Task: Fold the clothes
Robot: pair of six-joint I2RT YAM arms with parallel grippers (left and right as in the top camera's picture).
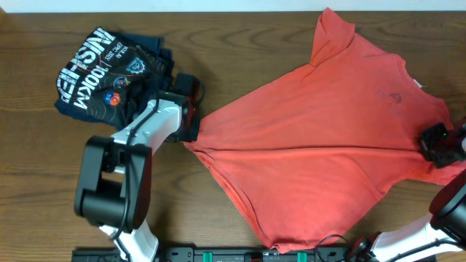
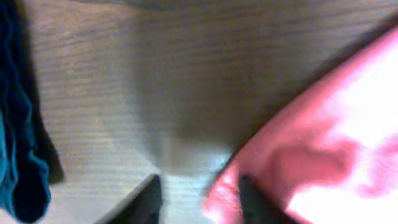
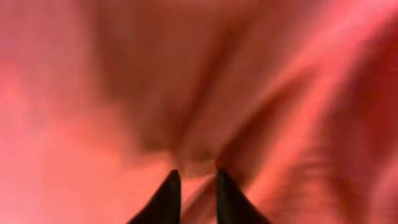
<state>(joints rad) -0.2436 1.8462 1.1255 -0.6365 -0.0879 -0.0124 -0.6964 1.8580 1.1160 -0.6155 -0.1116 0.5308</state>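
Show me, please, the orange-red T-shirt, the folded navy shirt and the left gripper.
orange-red T-shirt (image 1: 313, 124): overhead view, middle of its body.
folded navy shirt (image 1: 84, 81): overhead view, its white lettering.
left gripper (image 2: 199, 202): left wrist view, midway between its fingertips.

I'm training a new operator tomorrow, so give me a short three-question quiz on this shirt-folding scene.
1. True or false: the orange-red T-shirt is already folded into a neat square.
2. Where is the left tool? A: at the T-shirt's edge nearest the navy shirt. B: on top of the navy shirt. C: over the T-shirt's collar.
3. In the right wrist view, what sits between the fingers of the right tool?

Key
1. False: it lies spread out across the table.
2. A.
3. Bunched fabric of the T-shirt.
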